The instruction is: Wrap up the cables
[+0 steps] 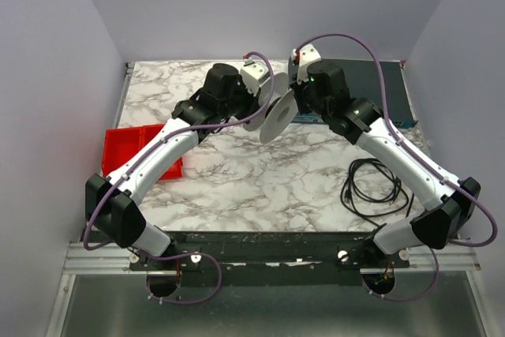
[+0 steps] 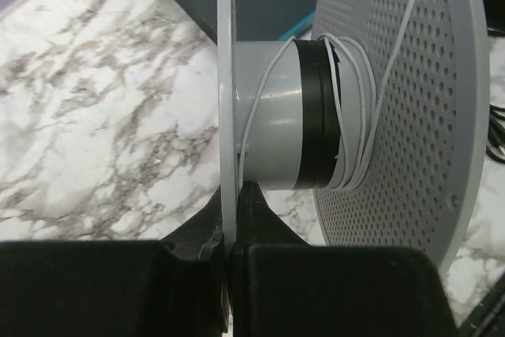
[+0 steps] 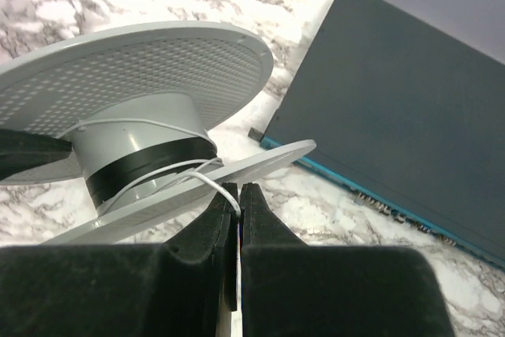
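Wrapping begun, a few turns on, most of the job left.
Left claw (image 2: 229, 230) pinched tight on one flange of the grey perforated plastic spool (image 1: 276, 120), held above the marble-patterned table (image 1: 237, 183). Right claw (image 3: 239, 195) closed on the thin white cable (image 2: 351, 183), with a few loose turns on the hub. The coiled black cable (image 1: 375, 187) lies on the table at right, not yet wound.

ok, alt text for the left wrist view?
The left end effector is shut on the thin flange of a grey spool, seen edge-on. A white cable loops loosely round its hub beside a black band, with the perforated flange at right and marble table behind.
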